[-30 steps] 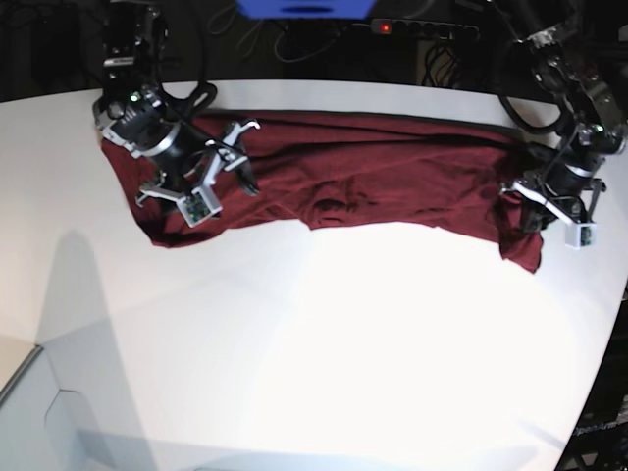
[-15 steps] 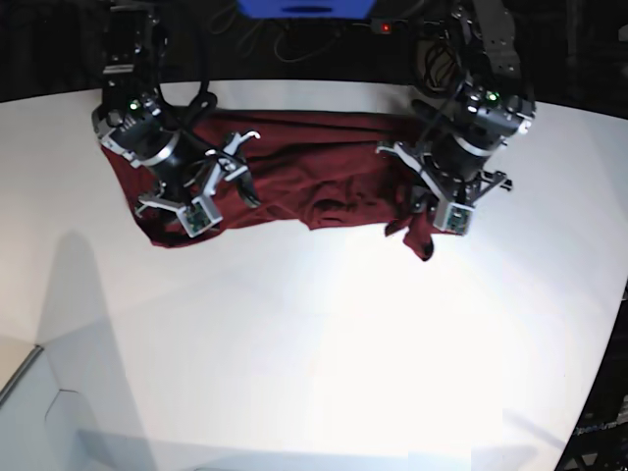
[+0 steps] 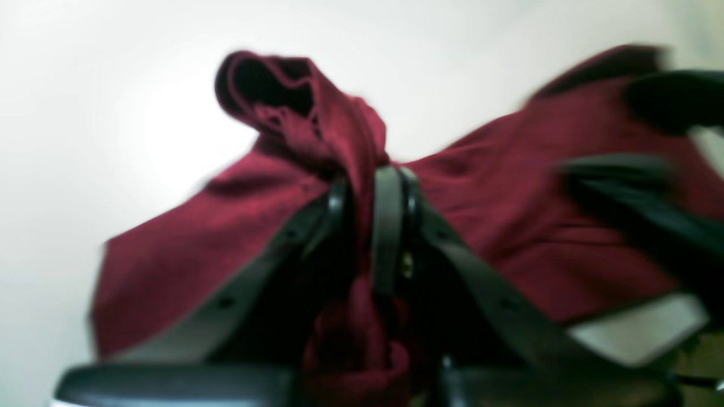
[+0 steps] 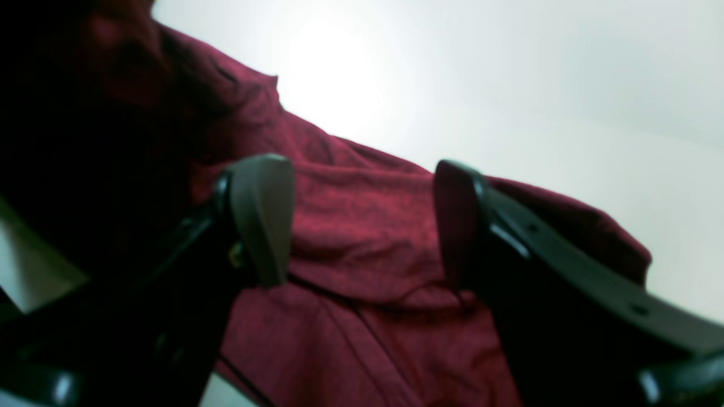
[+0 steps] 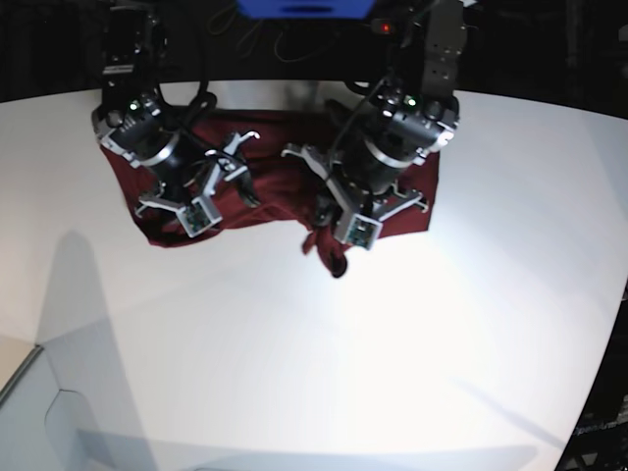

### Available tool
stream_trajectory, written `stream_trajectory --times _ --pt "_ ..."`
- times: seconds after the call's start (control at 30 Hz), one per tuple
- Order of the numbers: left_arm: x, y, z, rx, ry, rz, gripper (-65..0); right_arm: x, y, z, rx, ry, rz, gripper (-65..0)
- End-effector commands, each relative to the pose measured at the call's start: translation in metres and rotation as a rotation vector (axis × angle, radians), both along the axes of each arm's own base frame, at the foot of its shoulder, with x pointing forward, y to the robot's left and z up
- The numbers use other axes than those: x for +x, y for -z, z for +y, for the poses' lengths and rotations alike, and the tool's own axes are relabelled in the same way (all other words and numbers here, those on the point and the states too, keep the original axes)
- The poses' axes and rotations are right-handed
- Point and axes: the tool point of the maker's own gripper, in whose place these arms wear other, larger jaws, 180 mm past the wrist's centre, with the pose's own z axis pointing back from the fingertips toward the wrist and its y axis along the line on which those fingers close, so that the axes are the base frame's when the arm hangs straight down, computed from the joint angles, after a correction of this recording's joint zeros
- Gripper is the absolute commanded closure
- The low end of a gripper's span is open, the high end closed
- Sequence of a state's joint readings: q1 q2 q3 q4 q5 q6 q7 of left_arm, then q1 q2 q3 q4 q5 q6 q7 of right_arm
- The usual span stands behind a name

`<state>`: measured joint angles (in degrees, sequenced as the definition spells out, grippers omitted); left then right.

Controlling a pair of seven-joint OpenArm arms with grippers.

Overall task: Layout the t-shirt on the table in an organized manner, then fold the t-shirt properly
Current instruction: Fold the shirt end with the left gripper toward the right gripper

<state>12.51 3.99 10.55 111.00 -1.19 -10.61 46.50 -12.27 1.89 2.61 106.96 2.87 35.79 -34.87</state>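
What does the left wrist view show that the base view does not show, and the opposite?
Only the left wrist view shows the left gripper pinching a bunched fold of the t-shirt. Only the base view shows both arms over the shirt, the right gripper open above it, and the wide table. Both show maroon fabric on the white surface.

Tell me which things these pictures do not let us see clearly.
- Base view: both arms cover much of the t-shirt, so its layout is unclear.
- Left wrist view: blurred; the left gripper hides the pinched cloth.
- Right wrist view: the right gripper fingers block the cloth; the upper left is dark.
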Motion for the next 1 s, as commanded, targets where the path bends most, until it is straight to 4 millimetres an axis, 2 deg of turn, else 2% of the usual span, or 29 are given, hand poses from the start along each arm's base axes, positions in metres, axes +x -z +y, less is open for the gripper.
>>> stream_trajectory --times 0.0,0.07,0.13,0.33,0.47,0.6,0.77,0.83,0.9,0.97 --pt "0.005 -0.013 -0.006 -0.029 0.0 -0.04 -0.2 0.006 -0.013 0.002 0.023 -0.001 -0.047 -39.1" --pt "0.005 -0.015 -0.013 -0.031 0.021 -0.045 -0.2 0.006 -0.012 0.001 0.019 -0.001 -0.047 -39.1" --pt "0.003 -0.007 -0.016 -0.026 0.032 -0.025 -0.2 0.006 -0.012 -0.002 0.007 -0.004 -0.047 -39.1" --pt "-0.001 0.011 -0.012 0.004 0.04 0.017 -0.2 0.006 -0.012 -0.002 0.007 -0.004 -0.047 -39.1" --pt "-0.004 0.021 -0.024 0.015 0.085 0.039 -0.3 0.007 -0.013 -0.003 0.008 -0.002 -0.052 -39.1" --pt "-0.009 0.033 -0.037 0.029 0.13 0.073 -0.5 0.013 -0.019 -0.014 0.002 0.034 -0.069 -39.1" --pt "-0.013 0.031 -0.046 0.019 0.162 0.071 -0.6 0.013 -0.018 -0.018 -0.003 0.04 -0.068 -39.1" --pt "-0.019 0.028 -0.059 0.012 0.2 0.062 -0.9 0.012 -0.017 -0.018 -0.003 0.04 -0.063 -39.1" --pt "-0.022 0.028 -0.063 0.015 0.214 0.063 -5.2 0.011 -0.016 -0.018 -0.003 0.04 -0.062 -39.1" --pt "-0.023 0.028 -0.064 0.015 0.215 0.063 -13.3 0.011 -0.016 -0.017 0.0 0.041 -0.062 -39.1"
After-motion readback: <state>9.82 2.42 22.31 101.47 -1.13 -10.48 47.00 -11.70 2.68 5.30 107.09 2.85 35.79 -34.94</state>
